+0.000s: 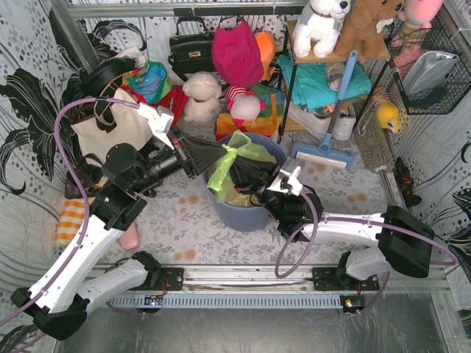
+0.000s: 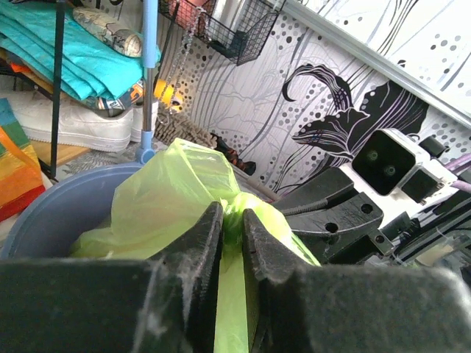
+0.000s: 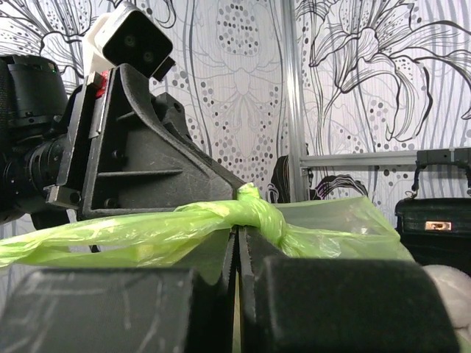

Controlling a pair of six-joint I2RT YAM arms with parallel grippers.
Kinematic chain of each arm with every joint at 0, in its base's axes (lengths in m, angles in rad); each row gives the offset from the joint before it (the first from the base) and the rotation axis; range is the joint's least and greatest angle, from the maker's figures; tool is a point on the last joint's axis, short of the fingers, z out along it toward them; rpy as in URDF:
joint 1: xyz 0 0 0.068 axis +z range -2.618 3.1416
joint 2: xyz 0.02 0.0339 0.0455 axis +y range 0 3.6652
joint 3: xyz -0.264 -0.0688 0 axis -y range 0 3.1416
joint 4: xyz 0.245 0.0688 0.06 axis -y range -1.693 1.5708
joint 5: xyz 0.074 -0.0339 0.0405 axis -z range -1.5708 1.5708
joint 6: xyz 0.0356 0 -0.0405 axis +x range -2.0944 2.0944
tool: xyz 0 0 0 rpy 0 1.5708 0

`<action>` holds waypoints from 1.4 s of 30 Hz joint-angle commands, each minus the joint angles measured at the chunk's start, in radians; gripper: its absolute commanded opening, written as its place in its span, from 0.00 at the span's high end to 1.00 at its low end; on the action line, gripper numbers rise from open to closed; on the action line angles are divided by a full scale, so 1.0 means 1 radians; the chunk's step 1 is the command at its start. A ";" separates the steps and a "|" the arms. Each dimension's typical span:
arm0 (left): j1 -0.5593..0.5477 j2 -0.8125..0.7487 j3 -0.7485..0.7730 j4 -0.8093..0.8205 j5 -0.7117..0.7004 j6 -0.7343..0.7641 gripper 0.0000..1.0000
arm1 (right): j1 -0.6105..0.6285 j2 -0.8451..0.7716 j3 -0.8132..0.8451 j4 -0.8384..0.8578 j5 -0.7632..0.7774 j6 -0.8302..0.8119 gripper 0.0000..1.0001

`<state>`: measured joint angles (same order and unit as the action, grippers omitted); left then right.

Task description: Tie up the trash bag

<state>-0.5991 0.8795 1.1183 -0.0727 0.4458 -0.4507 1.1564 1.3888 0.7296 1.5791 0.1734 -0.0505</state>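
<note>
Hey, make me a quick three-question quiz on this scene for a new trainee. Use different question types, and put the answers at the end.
1. True or false: the trash bag sits inside the blue bin.
2. What is pinched between the fingers of the left gripper? A) green bag plastic B) a cloth C) nothing
3. Fill in the blank: just above the shut right gripper, the twisted plastic forms a ____.
Key: 1 true; 2 A; 3 knot.
</note>
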 commanded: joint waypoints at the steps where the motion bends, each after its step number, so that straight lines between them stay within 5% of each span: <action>1: -0.011 -0.003 -0.026 0.008 0.146 -0.035 0.80 | -0.007 0.010 0.017 0.121 0.056 -0.051 1.00; 8: -0.011 -0.010 -0.043 -0.007 0.175 -0.060 0.77 | -0.006 0.038 0.045 0.119 0.089 -0.096 1.00; 13: -0.011 -0.030 -0.053 -0.065 0.118 -0.045 0.62 | -0.006 0.038 0.055 0.118 0.087 -0.109 1.00; 16: -0.010 -0.042 -0.065 -0.072 0.103 -0.043 0.62 | -0.007 0.031 0.057 0.118 0.077 -0.111 1.00; 29: -0.011 -0.029 -0.044 -0.060 0.026 -0.004 0.43 | -0.006 -0.016 0.040 0.119 -0.119 -0.032 1.00; 42: -0.010 0.008 -0.116 0.060 0.279 -0.087 0.45 | -0.006 0.041 0.086 0.117 -0.079 -0.148 1.00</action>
<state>-0.6071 0.8883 1.0283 -0.0921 0.6201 -0.5045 1.1481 1.4124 0.7715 1.5913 0.0963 -0.1410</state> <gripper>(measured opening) 0.559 0.002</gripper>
